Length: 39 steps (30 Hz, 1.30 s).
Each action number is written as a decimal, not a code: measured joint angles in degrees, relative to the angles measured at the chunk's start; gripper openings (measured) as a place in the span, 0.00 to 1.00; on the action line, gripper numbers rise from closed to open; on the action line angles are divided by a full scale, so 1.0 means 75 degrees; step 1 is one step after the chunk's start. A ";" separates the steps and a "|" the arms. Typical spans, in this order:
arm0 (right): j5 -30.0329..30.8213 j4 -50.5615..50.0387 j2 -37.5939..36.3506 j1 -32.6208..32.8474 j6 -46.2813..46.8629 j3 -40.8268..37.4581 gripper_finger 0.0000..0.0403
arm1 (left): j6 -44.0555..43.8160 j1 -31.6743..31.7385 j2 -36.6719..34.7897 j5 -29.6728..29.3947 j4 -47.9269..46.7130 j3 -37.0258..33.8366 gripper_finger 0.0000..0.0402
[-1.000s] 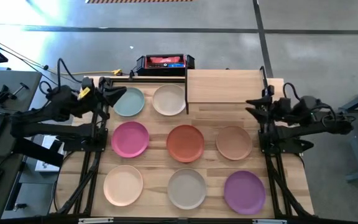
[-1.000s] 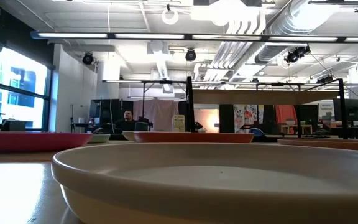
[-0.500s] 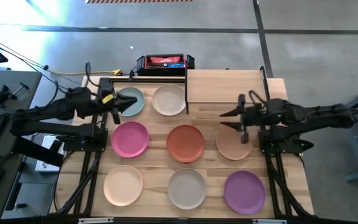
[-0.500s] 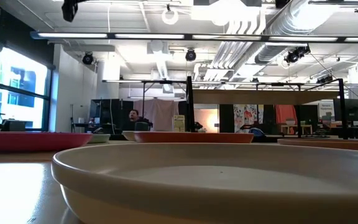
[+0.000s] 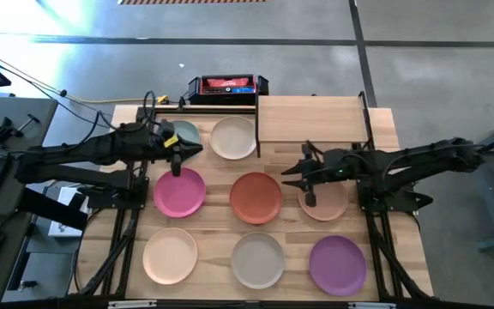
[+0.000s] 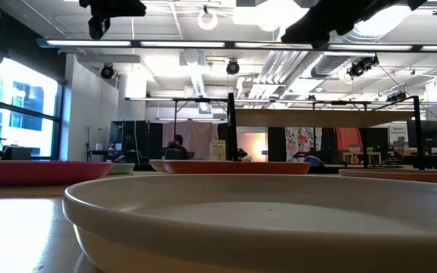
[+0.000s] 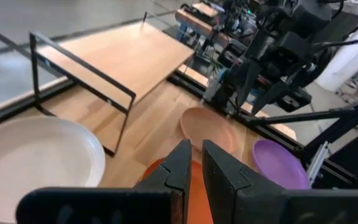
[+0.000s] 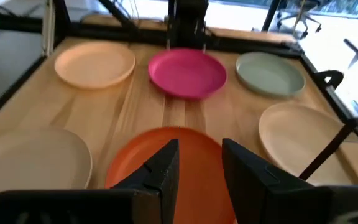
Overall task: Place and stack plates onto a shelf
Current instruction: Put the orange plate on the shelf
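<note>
Eight plates lie flat on the wooden tabletop: teal (image 5: pixel 184 131), cream (image 5: pixel 233 137), magenta (image 5: pixel 179 191), orange-red (image 5: pixel 256 196), tan (image 5: pixel 326 202), peach (image 5: pixel 170 255), pale grey (image 5: pixel 258 260) and purple (image 5: pixel 338 263). The shelf (image 5: pixel 311 118) stands at the far right with nothing on it. My left gripper (image 5: pixel 191 148) hovers over the teal plate's near edge, its fingers (image 7: pixel 182 165) almost together with nothing between them. My right gripper (image 5: pixel 286 176) hovers open between the orange-red plate (image 8: pixel 135 155) and the tan plate, well above both.
A red-and-black box (image 5: pixel 227 86) sits beyond the table's far edge. Black arm frames (image 5: pixel 127 223) flank the plates on both sides. The shelf's black posts (image 7: pixel 120 121) stand beside the cream plate (image 7: pixel 36 155). A person (image 6: pixel 177 145) sits far off in the room.
Both grippers have come in from the table's sides toward its middle, sinking and tipping forward. The left one has gone right and nearer over the teal plate. The right one has travelled farther, leftward past the tan plate. No plate has moved.
</note>
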 joint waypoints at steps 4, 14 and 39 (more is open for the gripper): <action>0.0000 0.0330 0.0430 0.0000 0.0230 0.0000 0.27 | -0.0151 0.0000 0.0242 0.0082 0.0014 0.0000 0.07; 0.0000 0.0583 0.1212 0.0000 0.0266 0.0000 0.27 | -0.0170 0.0000 0.0564 0.0081 0.0007 0.0000 0.07; -0.2511 0.0382 0.2836 0.0075 -0.1947 -0.0001 0.27 | 0.0055 0.0000 0.0558 0.0027 0.0179 0.0000 0.07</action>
